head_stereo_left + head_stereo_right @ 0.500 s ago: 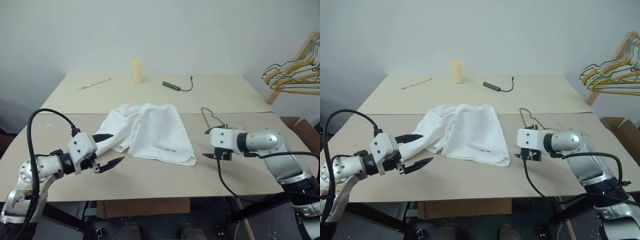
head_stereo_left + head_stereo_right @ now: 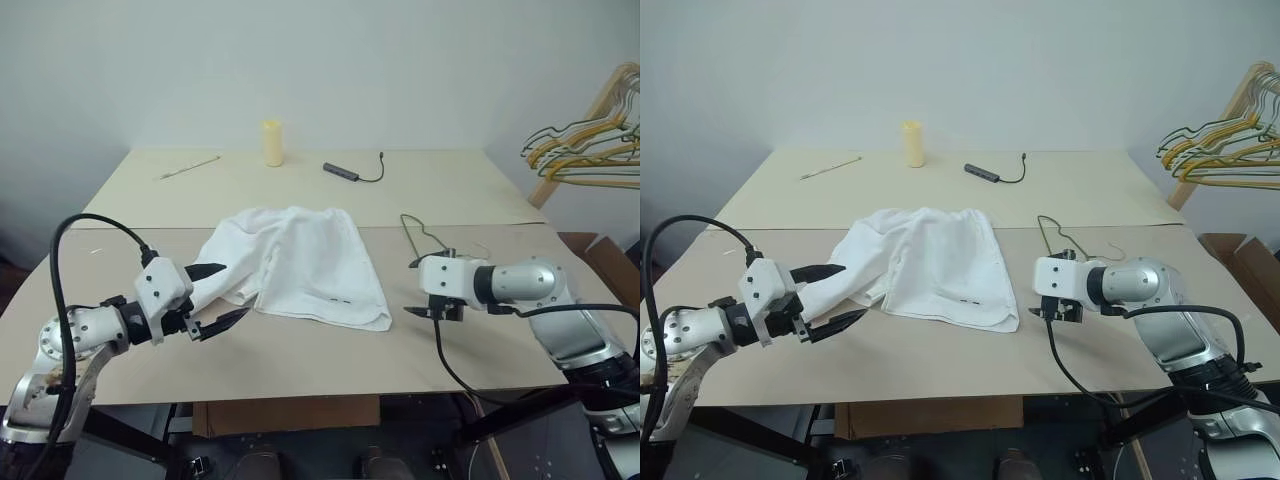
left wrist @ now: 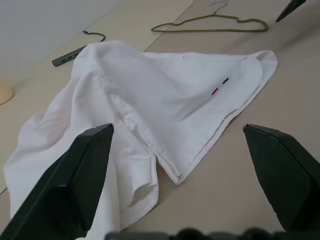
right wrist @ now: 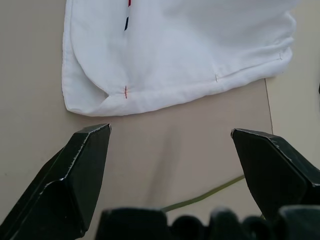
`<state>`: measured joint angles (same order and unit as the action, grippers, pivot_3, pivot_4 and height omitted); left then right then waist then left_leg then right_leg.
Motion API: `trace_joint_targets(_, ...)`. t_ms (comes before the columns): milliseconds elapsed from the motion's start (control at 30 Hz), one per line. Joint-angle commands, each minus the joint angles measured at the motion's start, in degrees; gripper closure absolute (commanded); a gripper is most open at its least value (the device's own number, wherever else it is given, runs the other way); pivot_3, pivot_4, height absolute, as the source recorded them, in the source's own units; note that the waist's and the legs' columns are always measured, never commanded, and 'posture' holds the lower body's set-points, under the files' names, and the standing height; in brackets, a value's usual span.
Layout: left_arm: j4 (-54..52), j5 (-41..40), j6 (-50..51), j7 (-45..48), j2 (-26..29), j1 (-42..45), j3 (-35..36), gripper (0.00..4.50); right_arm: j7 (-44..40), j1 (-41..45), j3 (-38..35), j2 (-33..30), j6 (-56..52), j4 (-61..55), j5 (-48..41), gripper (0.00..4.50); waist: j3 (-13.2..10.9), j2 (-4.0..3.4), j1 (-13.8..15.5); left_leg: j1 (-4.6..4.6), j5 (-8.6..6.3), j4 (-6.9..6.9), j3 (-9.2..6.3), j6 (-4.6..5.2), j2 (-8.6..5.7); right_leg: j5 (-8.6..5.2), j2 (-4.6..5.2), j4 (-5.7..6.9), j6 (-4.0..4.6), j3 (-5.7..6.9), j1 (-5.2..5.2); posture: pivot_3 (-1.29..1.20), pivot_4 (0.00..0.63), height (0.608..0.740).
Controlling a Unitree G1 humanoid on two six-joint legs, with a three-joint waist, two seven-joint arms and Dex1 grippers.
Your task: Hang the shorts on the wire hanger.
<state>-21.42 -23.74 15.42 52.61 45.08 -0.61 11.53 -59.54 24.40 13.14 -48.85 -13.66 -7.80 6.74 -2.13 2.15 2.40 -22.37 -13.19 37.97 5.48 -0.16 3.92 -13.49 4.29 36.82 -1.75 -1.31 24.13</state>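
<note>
Hovering low over table: left gripper lower left, right gripper right of centre, both spread wide, empty. Shorts centre between them; wire hanger just above right gripper.

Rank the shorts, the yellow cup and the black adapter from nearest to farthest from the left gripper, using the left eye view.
From the left gripper:
1. Shorts, right beside it at mid-table.
2. Yellow cup, at the far edge, roughly ahead.
3. Black adapter, at the far side, further toward the robot's right.
</note>
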Motion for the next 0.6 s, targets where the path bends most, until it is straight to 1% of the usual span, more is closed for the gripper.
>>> trace_joint_targets(33, -2.06, -2.7, 0.93, 0.88, -0.55, 0.37, 0.01, 0.0, 0.65, 1.03, -1.32, -0.28, -2.28, -2.42, 0.34, 0.02, 0.0, 0.0, -0.13, 0.0, 0.0, 0.0, 0.0, 0.0, 0.0, 0.0, 0.0, 0.0, 0.0, 0.0, 0.0, 0.07, 0.0, 0.74)
trace_joint_targets(200, 0.44, -4.24, 1.43, 2.93, -3.57, 4.44, -5.09, 0.0, 3.31, -1.52, -3.87, -0.46, -4.3, -5.14, 0.24, 0.02, 0.0, 0.0, -0.16, 0.0, 0.0, 0.0, 0.0, 0.0, 0.0, -0.01, 0.0, 0.0, -0.01, 0.0, -0.01, 0.04, 0.0, 0.74)
trace_joint_targets(267, 2.49, -2.05, 0.96, 3.23, -5.11, 7.41, -8.93, 0.0, 4.18, -2.53, -4.36, -0.74, -4.71, -5.85, 0.46, 0.02, 0.0, 0.0, -0.06, -0.01, 0.0, 0.03, 0.0, -0.01, -0.03, 0.01, 0.01, -0.01, -0.01, 0.0, -0.06, 0.03, 0.0, 0.74)
trace_joint_targets(400, 7.69, 1.69, 1.45, 4.52, -9.96, 14.68, -18.22, 0.0, 5.69, -3.5, -5.44, -0.77, -5.61, -6.91, 0.65, 0.02, 0.03, 0.01, -0.6, -0.02, 0.02, 0.12, 0.0, 0.0, -0.06, 0.03, -0.01, -0.02, -0.04, -0.02, -0.1, 0.0, 0.0, 0.74)
trace_joint_targets(500, 12.58, 8.1, 1.49, 3.21, -13.7, 19.91, -25.61, 0.0, 7.2, -3.48, -6.33, -0.66, -6.12, -7.31, 1.02, 0.02, 0.03, 0.01, -1.67, -0.03, 0.02, 0.14, -0.03, 0.0, -0.07, 0.07, -0.03, -0.01, -0.02, -0.04, -0.1, -0.02, 0.0, 0.74)
trace_joint_targets(600, 16.72, 14.66, 2.55, -0.2, -17.05, 23.93, -30.99, 0.0, 8.31, -3.8, -6.84, -0.6, -6.8, -8.01, 1.11, 0.02, 0.04, 0.02, -2.49, -0.08, 0.02, 0.17, -0.1, 0.01, -0.1, 0.1, -0.05, -0.03, -0.01, -0.05, -0.11, -0.04, 0.0, 0.74)
